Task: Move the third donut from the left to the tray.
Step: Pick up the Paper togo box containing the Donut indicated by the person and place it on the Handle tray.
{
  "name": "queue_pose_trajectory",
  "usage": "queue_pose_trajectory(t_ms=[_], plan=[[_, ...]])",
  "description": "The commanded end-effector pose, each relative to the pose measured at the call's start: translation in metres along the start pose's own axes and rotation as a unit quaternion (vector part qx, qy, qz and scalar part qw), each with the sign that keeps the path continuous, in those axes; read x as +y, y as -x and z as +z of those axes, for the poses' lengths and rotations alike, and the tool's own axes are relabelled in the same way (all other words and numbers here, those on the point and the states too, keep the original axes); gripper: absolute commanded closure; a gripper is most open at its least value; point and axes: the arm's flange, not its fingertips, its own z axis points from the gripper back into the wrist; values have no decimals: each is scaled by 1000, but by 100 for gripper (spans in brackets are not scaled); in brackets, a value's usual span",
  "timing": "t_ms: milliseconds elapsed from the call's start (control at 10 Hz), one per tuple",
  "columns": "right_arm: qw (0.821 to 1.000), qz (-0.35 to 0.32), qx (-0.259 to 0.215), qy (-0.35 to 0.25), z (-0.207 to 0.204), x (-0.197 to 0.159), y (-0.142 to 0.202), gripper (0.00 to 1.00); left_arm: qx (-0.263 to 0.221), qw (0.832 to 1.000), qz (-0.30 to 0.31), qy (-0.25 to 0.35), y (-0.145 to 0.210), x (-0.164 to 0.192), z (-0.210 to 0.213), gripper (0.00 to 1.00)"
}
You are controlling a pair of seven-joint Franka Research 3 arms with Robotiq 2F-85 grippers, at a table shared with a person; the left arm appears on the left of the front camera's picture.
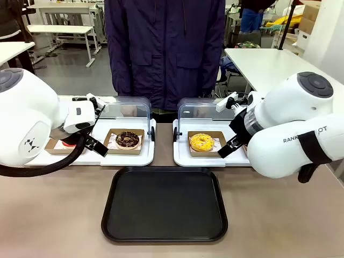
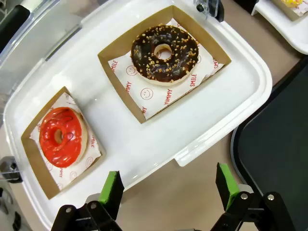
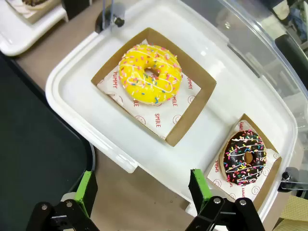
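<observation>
- A light brown desk (image 1: 59,215) carries everything. A person (image 1: 164,48) in a dark blue jacket stands at its far side.
- Behind the person, the room has a grey floor and more white tables (image 1: 56,29).
- The black tray (image 1: 164,207), flat with rounded corners and a raised rim, lies at the near middle of the desk.
- Just beyond it are the left white tray (image 1: 129,159) and the right white tray (image 1: 185,159), side by side. Each has a clear lid (image 1: 129,107) tipped up at the back.
- The left white tray holds a red-iced donut (image 2: 60,136) and a chocolate donut with chopped nuts (image 2: 164,53). Each sits in a brown cardboard square lined with paper printed with red smileys.
- The right white tray holds the yellow-iced donut (image 3: 150,73), dotted with coloured sprinkles, in its own cardboard square (image 3: 195,103). It sits at the tray's inner end, apart from the black tray.
- Farther along the same white tray is a chocolate donut with coloured sprinkles (image 3: 244,157).
- The left end effector (image 2: 168,175) hovers over the near rim of the left white tray, its jaws wide open.
- The right end effector (image 3: 142,177) hovers over the near rim of the right white tray, also wide open. It is short of the yellow-iced donut and not touching it.
</observation>
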Motion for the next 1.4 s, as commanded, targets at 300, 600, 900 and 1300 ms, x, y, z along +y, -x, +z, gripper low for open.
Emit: queue_pose_trajectory(t_ms=[300, 600, 900, 1300], plan=[[1000, 0, 0, 0, 0, 0, 0, 0, 0, 1000, 0, 0, 0, 0, 0, 0], [1000, 0, 0, 0, 0, 0, 0, 0, 0, 1000, 0, 0, 0, 0, 0, 0], [1000, 0, 0, 0, 0, 0, 0, 0, 0, 1000, 0, 0, 0, 0, 0, 0], [998, -16, -29, -57, 57, -62, -33, 0, 5, 996, 12, 89, -36, 57, 48, 0]])
